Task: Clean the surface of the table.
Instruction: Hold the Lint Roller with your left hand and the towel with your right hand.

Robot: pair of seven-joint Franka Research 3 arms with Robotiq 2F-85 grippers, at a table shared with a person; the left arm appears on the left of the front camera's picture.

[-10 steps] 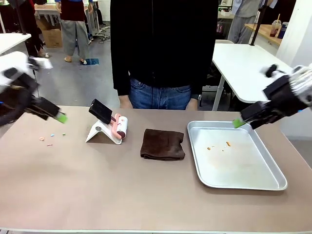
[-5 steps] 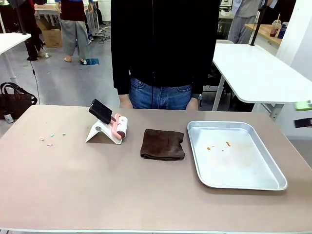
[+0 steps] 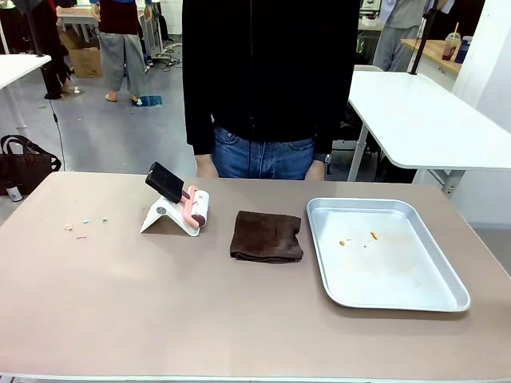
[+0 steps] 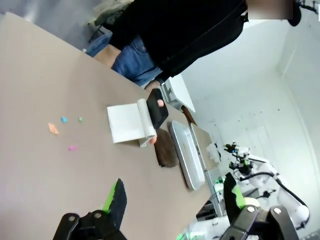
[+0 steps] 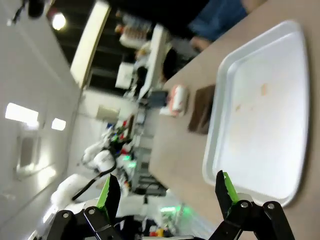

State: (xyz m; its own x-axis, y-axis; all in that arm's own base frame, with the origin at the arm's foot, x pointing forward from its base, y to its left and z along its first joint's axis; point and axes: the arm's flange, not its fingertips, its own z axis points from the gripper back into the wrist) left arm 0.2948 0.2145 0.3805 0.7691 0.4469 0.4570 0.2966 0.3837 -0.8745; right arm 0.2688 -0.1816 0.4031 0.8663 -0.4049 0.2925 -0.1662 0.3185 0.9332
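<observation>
My left claw (image 4: 175, 192) is wide open and holds nothing. My right claw (image 5: 166, 183) is wide open and empty too. The tabletop (image 3: 239, 319) lies in front of me. On it are small coloured bits (image 3: 84, 227) at the left, a lint roller (image 3: 196, 207), a brown cloth (image 3: 267, 236) and a silver tray (image 3: 399, 271) with crumbs (image 3: 372, 235).

left gripper (image 4: 175, 196): black fingers, green pads (image 4: 111, 196) on the inner faces, round silver pins at the knuckles. right gripper (image 5: 167, 194): same build, black links, green pads, silver pins. right arm (image 4: 265, 172) in the left wrist view: white rounded links, dark fittings at the wrist. person (image 3: 267, 72): black long-sleeve top, blue jeans.
</observation>
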